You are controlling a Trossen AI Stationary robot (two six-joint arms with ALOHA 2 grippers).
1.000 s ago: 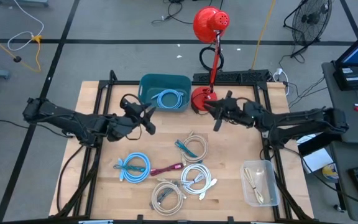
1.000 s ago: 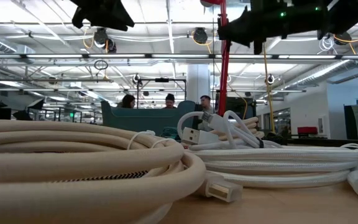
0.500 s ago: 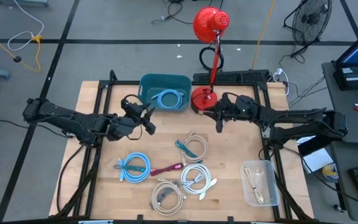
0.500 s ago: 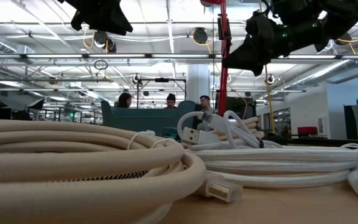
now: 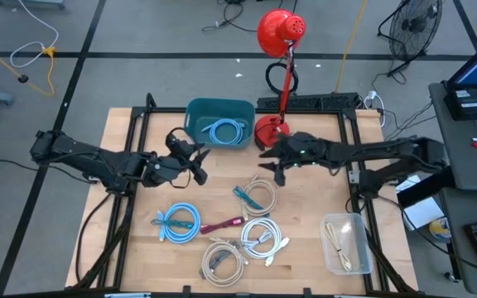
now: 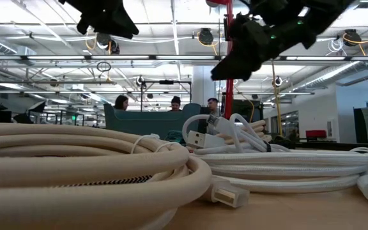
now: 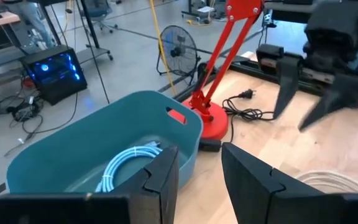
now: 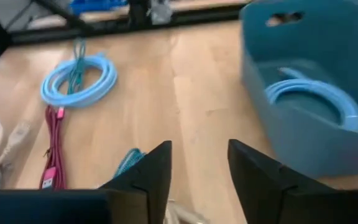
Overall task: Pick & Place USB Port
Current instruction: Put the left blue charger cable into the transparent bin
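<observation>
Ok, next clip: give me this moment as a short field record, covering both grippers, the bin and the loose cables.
left gripper: open, empty, raised beside the teal bin
right gripper: open, empty, above the beige coil with a teal cable
bin contents: one light blue cable
loose on table: blue coil, maroon cable, white coils
clear tub: at the table's right front corner

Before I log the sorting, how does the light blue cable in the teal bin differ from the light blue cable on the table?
The binned cable lies inside the teal bin; the table cable lies on bare wood at the table's left front. The binned one is farther back, near the lamp base. Both are light blue coils.
</observation>
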